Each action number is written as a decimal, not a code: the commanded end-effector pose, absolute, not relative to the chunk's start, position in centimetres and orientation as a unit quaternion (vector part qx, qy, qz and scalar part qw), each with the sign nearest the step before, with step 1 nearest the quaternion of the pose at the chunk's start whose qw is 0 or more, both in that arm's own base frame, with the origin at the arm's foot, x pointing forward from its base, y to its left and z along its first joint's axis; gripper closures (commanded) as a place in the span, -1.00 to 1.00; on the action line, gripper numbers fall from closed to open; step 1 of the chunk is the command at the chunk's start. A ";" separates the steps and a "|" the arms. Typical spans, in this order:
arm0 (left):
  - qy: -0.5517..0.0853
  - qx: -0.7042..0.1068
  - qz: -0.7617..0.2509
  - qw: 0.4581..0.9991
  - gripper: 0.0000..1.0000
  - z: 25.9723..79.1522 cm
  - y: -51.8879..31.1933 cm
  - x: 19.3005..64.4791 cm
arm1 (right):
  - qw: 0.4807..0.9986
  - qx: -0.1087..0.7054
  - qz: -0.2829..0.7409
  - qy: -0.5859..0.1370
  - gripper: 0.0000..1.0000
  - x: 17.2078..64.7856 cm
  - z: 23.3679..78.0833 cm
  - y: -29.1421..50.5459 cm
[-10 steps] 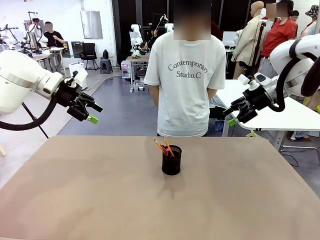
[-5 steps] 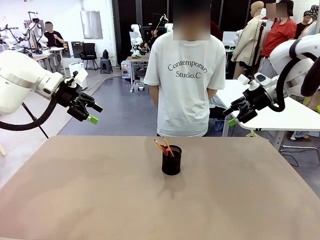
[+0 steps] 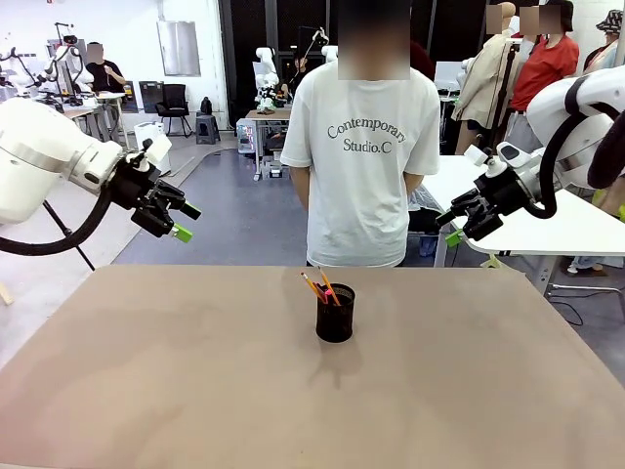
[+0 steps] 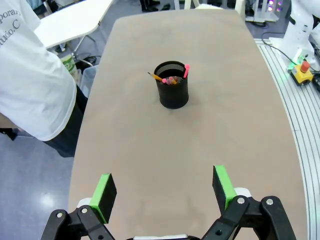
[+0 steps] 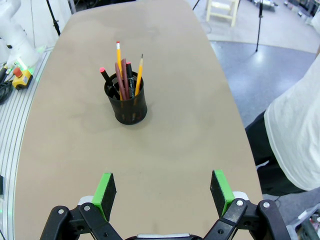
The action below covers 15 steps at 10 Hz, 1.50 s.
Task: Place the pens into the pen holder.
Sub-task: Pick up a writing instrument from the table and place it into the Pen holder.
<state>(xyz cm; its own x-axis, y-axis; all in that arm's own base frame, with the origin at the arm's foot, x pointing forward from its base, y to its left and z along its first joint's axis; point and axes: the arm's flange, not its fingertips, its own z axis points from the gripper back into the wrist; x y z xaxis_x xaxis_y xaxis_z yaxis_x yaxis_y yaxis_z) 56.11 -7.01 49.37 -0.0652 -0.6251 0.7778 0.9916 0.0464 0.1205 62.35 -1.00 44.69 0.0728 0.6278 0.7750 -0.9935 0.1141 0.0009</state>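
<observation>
1. Nothing has moved since the earlier pictures: both arms hang where they were, and the pen holder (image 3: pixel 335 313) stands on the same spot of the table (image 3: pixel 176 391).
2. The front view shows both arms raised off the table, well apart from the holder, with a person in a white T-shirt (image 3: pixel 366 166) standing at the far edge just behind it.
3. The left gripper (image 3: pixel 180 221) is held up at the table's left side, its fingers pointing down and toward the middle; the right gripper (image 3: pixel 451 226) mirrors it at the right side.
4. The wrist views show what the front view does not: each gripper's green pads (image 4: pixel 104 190) stand wide apart with nothing between them, and the right one (image 5: pixel 162 192) is the same.
5. The right wrist view shows the pens (image 5: pixel 125 75) best: several sticks stand upright and slightly fanned in the holder (image 5: pixel 128 105), among them two yellow-orange pencils, a reddish-brown one and a dark one with a pink-red end.
6. The left wrist view looks more down into the holder (image 4: pixel 172 92), a black mesh cup with a solid rim; there only the pen ends poke over the rim.
7. The holder stands near the middle of the table, closer to the person's edge, upright.
</observation>
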 end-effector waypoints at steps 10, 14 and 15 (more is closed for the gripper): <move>-0.350 -0.261 -0.640 0.632 -1.00 49.5 -6.9 56.0 | 0.674 0.283 0.600 -0.326 -1.00 62.4 44.9 -0.8; -0.350 -0.261 -0.640 0.632 -1.00 49.5 -6.9 56.0 | 0.674 0.283 0.600 -0.326 -1.00 62.4 44.9 -0.8; -0.350 -0.261 -0.640 0.632 -1.00 49.5 -6.9 56.0 | 0.674 0.283 0.600 -0.326 -1.00 62.4 44.9 -0.8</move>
